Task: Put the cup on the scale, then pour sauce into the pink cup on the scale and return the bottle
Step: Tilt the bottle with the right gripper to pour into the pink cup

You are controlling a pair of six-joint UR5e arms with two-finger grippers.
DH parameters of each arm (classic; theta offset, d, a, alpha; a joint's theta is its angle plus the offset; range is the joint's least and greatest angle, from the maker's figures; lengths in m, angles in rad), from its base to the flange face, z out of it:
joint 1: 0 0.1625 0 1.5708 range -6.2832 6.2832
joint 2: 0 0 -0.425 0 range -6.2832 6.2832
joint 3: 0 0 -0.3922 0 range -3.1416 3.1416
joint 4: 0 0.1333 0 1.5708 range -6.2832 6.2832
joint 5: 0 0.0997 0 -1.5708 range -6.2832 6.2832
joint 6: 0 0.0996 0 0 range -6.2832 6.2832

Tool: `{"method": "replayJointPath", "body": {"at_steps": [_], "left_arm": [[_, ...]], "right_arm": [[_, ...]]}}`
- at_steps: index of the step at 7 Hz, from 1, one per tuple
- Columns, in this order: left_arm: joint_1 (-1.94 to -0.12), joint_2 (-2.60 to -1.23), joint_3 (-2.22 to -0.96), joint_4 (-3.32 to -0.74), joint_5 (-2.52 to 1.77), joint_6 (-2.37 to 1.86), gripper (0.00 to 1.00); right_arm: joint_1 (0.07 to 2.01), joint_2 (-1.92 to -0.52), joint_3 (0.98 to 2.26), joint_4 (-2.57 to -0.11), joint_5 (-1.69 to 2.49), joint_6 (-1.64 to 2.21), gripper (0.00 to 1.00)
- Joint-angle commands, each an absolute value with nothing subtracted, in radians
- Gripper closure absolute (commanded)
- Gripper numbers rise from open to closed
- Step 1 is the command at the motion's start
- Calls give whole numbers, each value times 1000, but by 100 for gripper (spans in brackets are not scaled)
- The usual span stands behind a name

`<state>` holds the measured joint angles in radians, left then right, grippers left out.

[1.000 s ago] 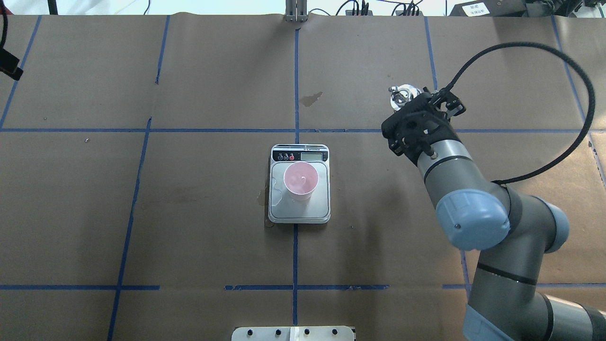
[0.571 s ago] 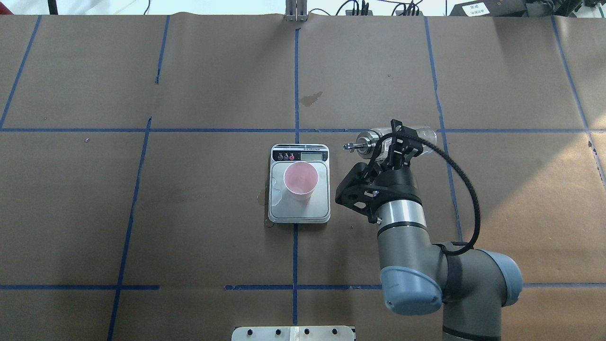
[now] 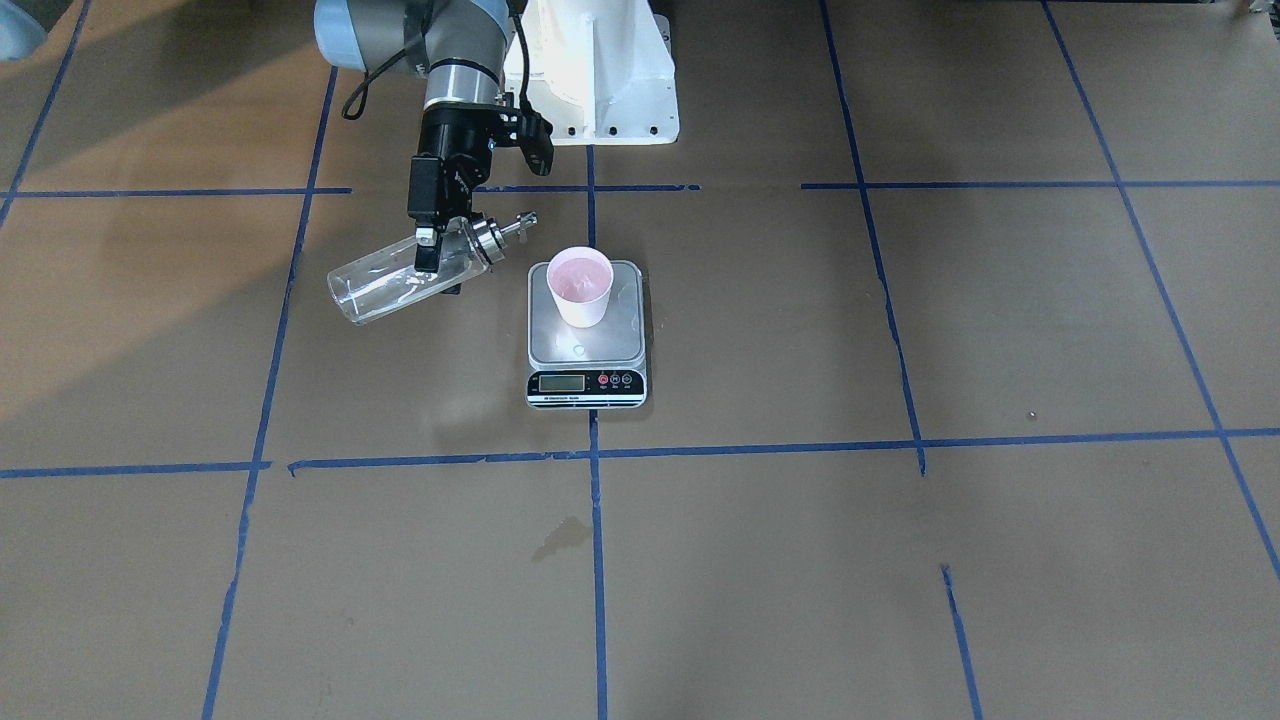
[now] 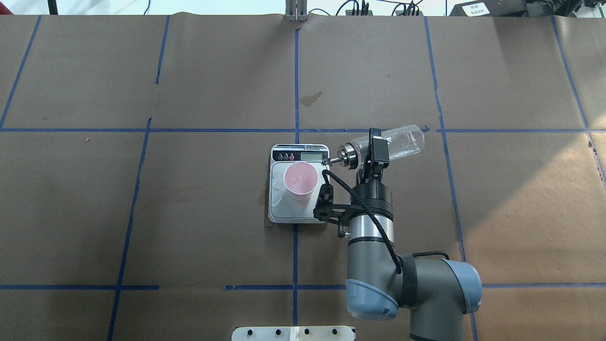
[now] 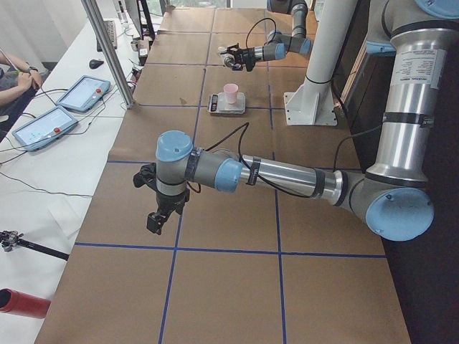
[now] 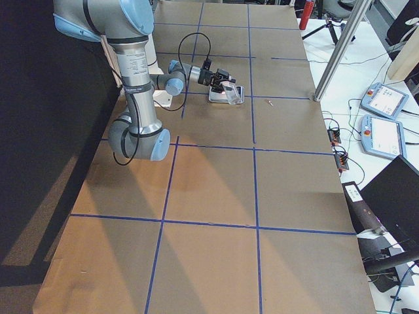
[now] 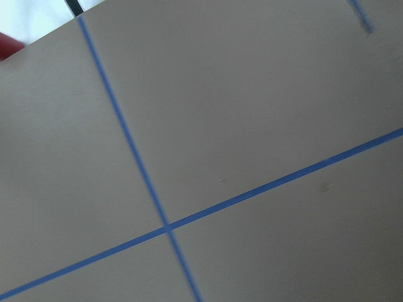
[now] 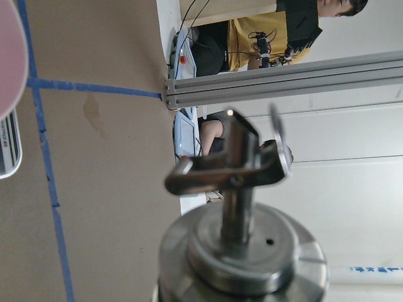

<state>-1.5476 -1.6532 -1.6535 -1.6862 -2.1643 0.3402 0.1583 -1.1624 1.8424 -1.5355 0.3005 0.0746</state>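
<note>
The pale pink cup (image 4: 300, 179) stands upright on the scale (image 4: 299, 212) at the table's middle; both also show in the front view, the cup (image 3: 580, 285) on the scale (image 3: 585, 348). My right gripper (image 4: 377, 152) is shut on the clear bottle (image 4: 401, 140) and holds it nearly horizontal just right of the scale. The silver cap (image 4: 348, 156) and spout point toward the cup, and the spout tip is over the scale's right edge, short of the cup rim. The right wrist view shows the cap (image 8: 242, 258) close up. My left gripper (image 5: 154, 221) hangs far off to the left; it is open and empty.
Brown paper with blue tape lines covers the table. A dark stain (image 4: 310, 98) lies beyond the scale. The robot's white base (image 3: 600, 70) stands on the near side of the scale. Operators and tablets (image 5: 43, 125) are along the far table side.
My right arm carried the bottle from the far right in toward the scale and tipped it flat, spout toward the cup. The cup and scale stayed put.
</note>
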Motion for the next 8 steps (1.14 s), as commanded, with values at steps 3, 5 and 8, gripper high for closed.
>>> {"method": "replayJointPath", "body": {"at_steps": [3, 5, 8], "left_arm": [[-1546, -1654, -1631, -1697, -2164, 339, 0], [-1546, -1657, -1620, -1698, -2164, 337, 0], [-1546, -1660, -1623, -1698, -2166, 337, 0]], "right_arm": [[166, -1140, 1832, -1552, 184, -336, 100], [170, -1140, 1832, -1552, 140, -489, 100], [181, -1132, 1835, -1552, 126, -677, 100]]}}
